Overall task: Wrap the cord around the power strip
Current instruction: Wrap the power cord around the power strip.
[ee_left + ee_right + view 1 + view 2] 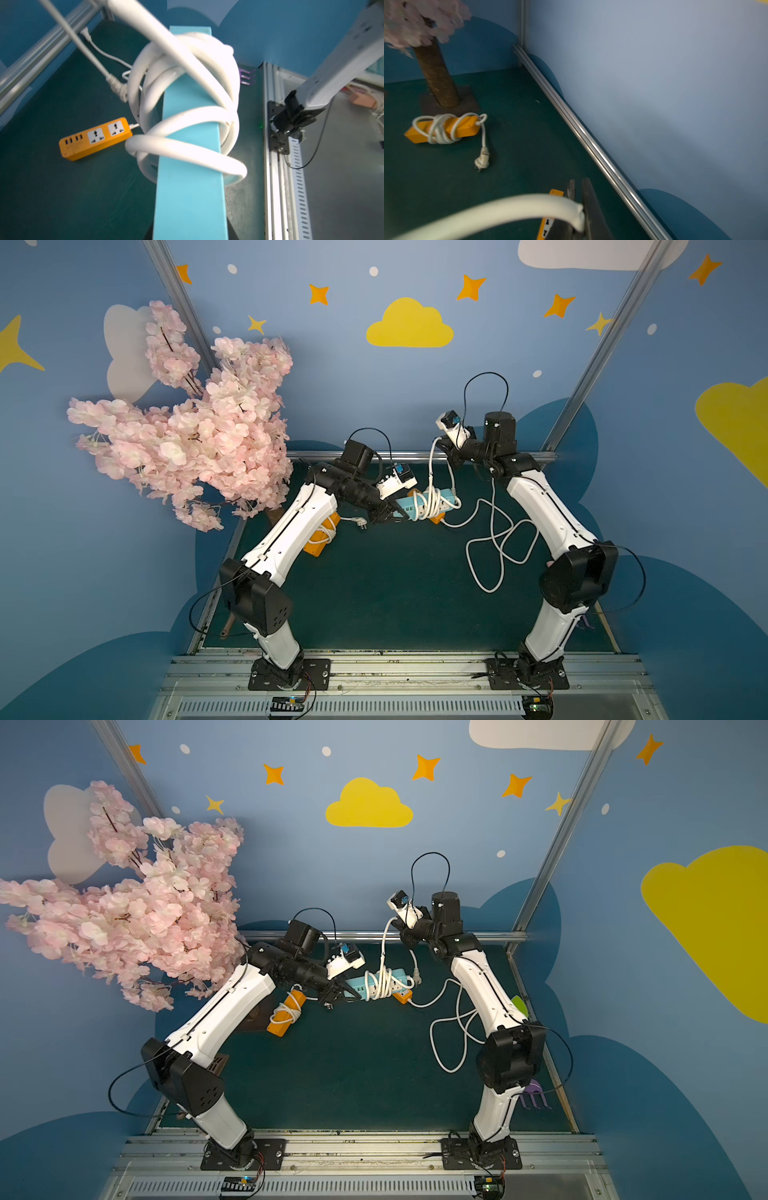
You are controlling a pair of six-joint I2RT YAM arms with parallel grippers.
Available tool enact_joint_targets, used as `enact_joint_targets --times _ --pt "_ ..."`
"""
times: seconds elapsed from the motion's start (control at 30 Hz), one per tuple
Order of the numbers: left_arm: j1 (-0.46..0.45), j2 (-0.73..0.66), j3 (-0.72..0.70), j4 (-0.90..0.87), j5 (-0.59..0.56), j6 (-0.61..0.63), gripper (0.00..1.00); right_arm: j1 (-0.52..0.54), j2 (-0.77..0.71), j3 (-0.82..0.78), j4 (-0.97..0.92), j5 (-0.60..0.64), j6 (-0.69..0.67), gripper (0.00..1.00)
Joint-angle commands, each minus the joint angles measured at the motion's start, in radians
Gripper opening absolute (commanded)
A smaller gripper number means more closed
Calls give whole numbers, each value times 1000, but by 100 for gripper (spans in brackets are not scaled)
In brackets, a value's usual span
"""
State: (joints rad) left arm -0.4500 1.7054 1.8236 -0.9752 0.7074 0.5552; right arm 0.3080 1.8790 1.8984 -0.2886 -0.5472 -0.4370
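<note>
**Both top views.** The left gripper [390, 515] is closed on one end of the blue power strip [405, 503]. It holds the strip above the green surface [395, 593], near the back rail and between the two arms. The right gripper [444, 445], higher and farther back, is clamped on the white cord [431, 472]. One strand drops from it to the coils around the strip's middle. Another hangs down to the plug [456, 491] beside the strip's far end.

**Left wrist view only.** A plain blue face of the strip is shown close up. The cord's turns are loose and overlapping, bunched at mid-length, with one strand crossing them diagonally. On the surface below lies a bare orange power strip [95, 138], sockets up. The top views show only a corner of it under the blue strip.

**Right wrist view only.** The cord is pinched between the dark fingers [591, 207]. Beyond it, a wrapped orange power strip [467, 126] lies by the artificial tree [436, 72], with a second plug [482, 161] trailing on the surface.
</note>
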Motion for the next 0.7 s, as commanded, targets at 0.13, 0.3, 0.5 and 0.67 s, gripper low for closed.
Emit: enact_joint_targets --times 0.13,0.3,0.5,0.67 --pt "-8 -148 -77 316 341 -192 2 -56 136 -83 279 -360 415 0" --pt "-11 -172 -105 427 223 -249 2 -37 91 -378 743 -304 699 7" --pt "-11 -187 -143 516 111 -291 2 12 51 -534 866 -213 741 28" --pt "-10 -191 -137 525 64 -304 2 50 8 -650 890 -135 689 41"
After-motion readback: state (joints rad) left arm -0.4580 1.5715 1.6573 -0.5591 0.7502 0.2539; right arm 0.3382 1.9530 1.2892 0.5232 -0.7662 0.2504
